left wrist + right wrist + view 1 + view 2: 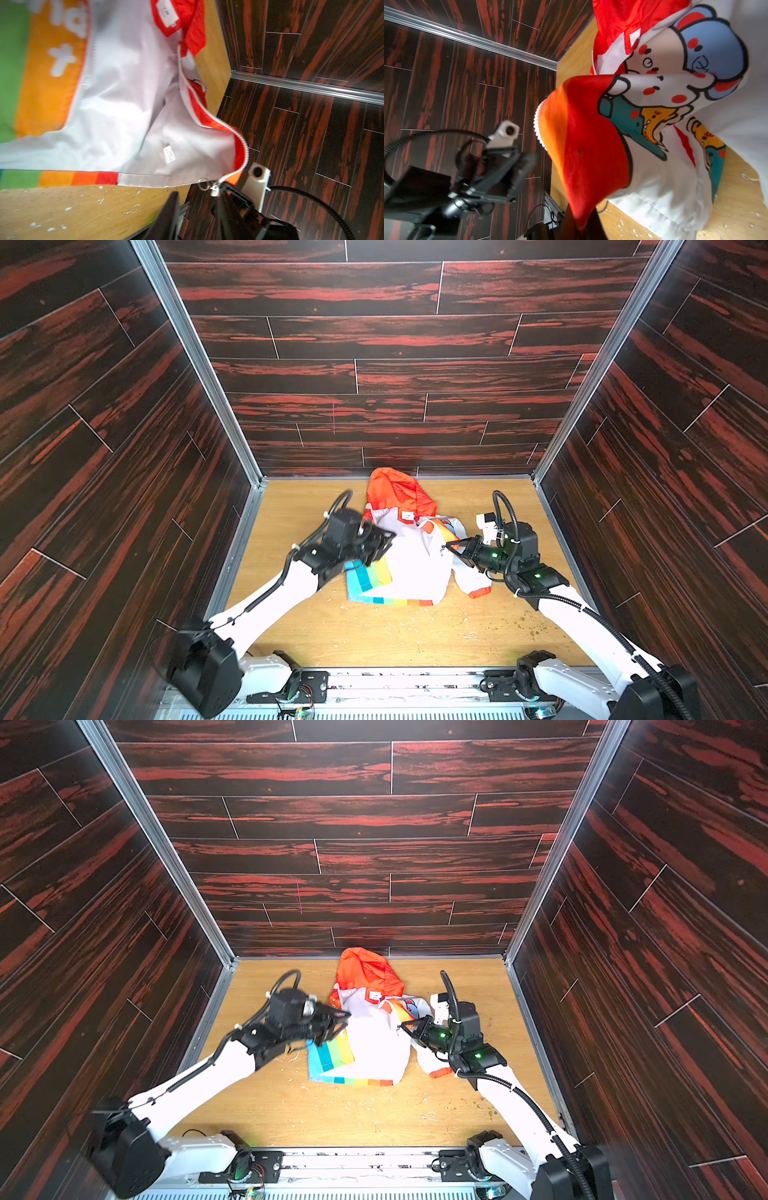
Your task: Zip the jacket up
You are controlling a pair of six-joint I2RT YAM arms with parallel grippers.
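Jacket (411, 568): zip fully undone, not yet joined.
Lies open, lining up, mid table (374, 639), hood (395, 493) twd back wall (374, 364). Held by R pincer (451, 547), clamped on orange front edge beside slider (214, 187); no hold w/ L pincer (376, 549), jaws apart nr rainbow panel (370, 578). Remaining, prob.: mate zip ends, run slider up.

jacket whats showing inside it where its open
Inside the small white, orange-hooded fabric jacket: plain white lining, a white neck label and a small white seam label. The sleeves' insides are hidden.
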